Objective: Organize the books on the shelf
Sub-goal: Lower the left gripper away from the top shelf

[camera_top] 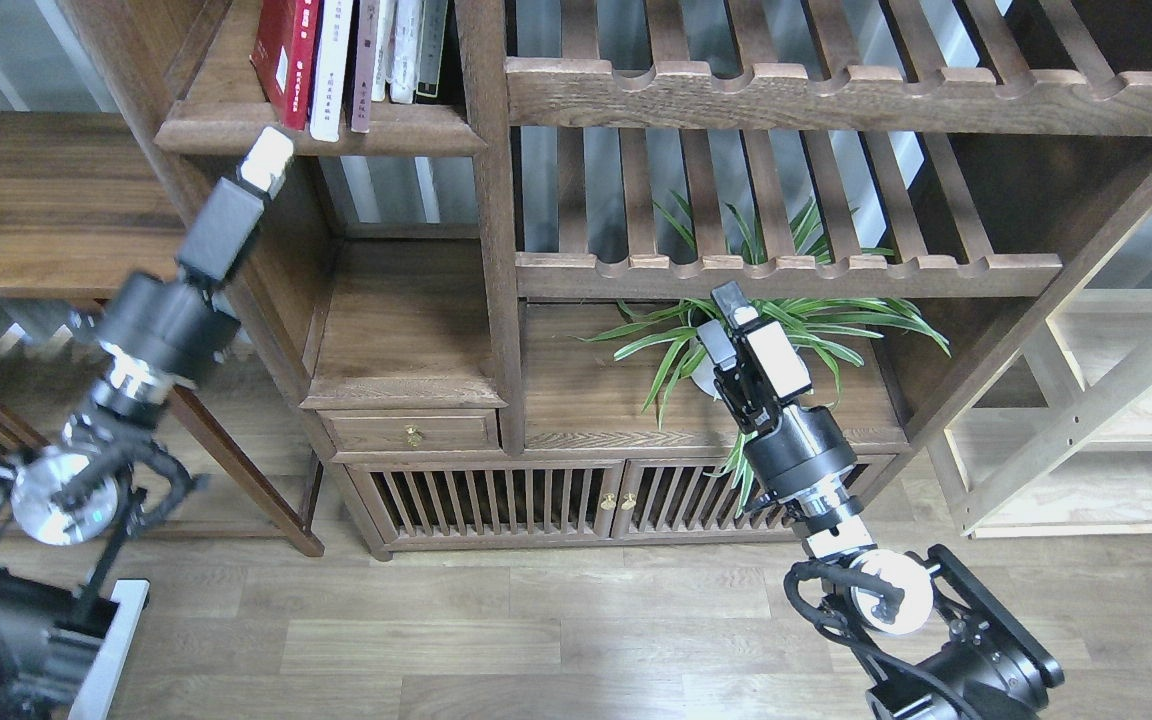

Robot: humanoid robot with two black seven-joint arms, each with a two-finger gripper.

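My left arm reaches up and forward, its gripper (pixel 264 160) seen end-on, fingers indistinct. My right arm rises from lower right, its gripper (pixel 726 320) slightly parted and empty.

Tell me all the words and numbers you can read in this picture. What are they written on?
None can be read for sure.
Red book: a small white label on its cover, too small to read.
White book: dark characters down the spine, too blurred to read.
Maroon-brown book: small marks on the spine, unreadable.
Thin books beside them: print too small.
Left tool and right tool: no writing visible.
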